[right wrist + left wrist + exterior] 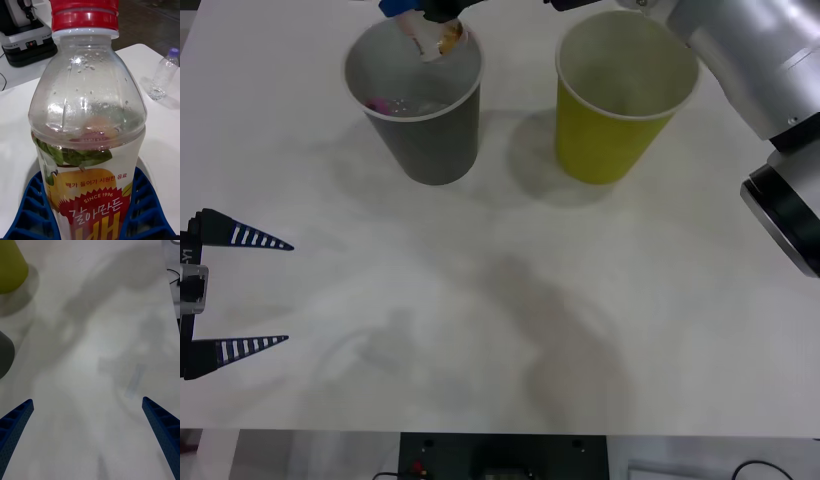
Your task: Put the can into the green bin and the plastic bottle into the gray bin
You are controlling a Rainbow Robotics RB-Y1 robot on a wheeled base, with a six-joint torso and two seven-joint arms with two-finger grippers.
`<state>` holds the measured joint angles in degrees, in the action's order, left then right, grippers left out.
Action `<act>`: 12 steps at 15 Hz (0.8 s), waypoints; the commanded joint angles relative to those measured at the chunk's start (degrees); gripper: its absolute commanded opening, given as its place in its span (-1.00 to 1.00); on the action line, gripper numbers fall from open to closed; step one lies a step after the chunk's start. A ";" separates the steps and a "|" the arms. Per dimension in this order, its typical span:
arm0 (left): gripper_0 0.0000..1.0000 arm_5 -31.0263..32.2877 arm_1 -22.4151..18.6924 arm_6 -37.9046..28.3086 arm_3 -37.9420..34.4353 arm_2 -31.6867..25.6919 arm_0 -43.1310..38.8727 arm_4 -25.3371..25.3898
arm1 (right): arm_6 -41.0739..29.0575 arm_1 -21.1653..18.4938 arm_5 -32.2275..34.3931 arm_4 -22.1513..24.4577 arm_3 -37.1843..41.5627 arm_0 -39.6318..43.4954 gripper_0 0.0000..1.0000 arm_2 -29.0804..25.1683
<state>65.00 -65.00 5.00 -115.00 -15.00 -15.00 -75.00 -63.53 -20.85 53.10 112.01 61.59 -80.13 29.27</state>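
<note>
Your right gripper pinches the plastic bottle between its blue ribbed fingers, which press against both sides of the label, with the red cap pointing away from the wrist. In the front view the bottle hangs at the far rim of the gray bin, its lower end over the opening (something small and pink lies on the bin's floor). The green bin stands just beside the gray one, to the robot's right. Your left gripper waits at the table's left edge, well apart from both bins, its fingers spread wide.
</note>
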 commanded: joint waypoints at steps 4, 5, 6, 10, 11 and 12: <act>1.00 0.00 0.00 0.00 0.00 0.00 0.00 0.00 | -0.01 1.25 0.08 1.64 0.02 0.06 -0.57 -0.01; 1.00 0.00 0.00 0.00 0.00 0.00 0.00 0.00 | -0.19 1.25 -0.01 1.72 0.02 0.06 0.26 -0.01; 1.00 0.00 0.00 0.00 0.00 0.00 0.00 0.00 | -0.36 1.25 0.08 1.64 0.02 0.06 0.73 -0.01; 1.00 0.00 0.00 0.00 0.00 0.00 0.00 0.00 | -0.45 1.07 0.08 1.11 -1.12 0.15 1.00 -0.01; 1.00 0.00 0.00 0.00 0.00 0.00 0.00 0.00 | -0.45 0.63 0.08 0.32 -1.12 0.15 1.00 -0.01; 1.00 0.00 0.00 0.00 0.00 0.00 0.00 0.00 | -0.36 -0.07 0.25 -0.91 -1.03 0.15 1.00 -0.01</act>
<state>65.00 -65.00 5.00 -115.00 -15.00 -15.00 -75.00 -63.96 -20.43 53.22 111.95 60.49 -79.99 29.27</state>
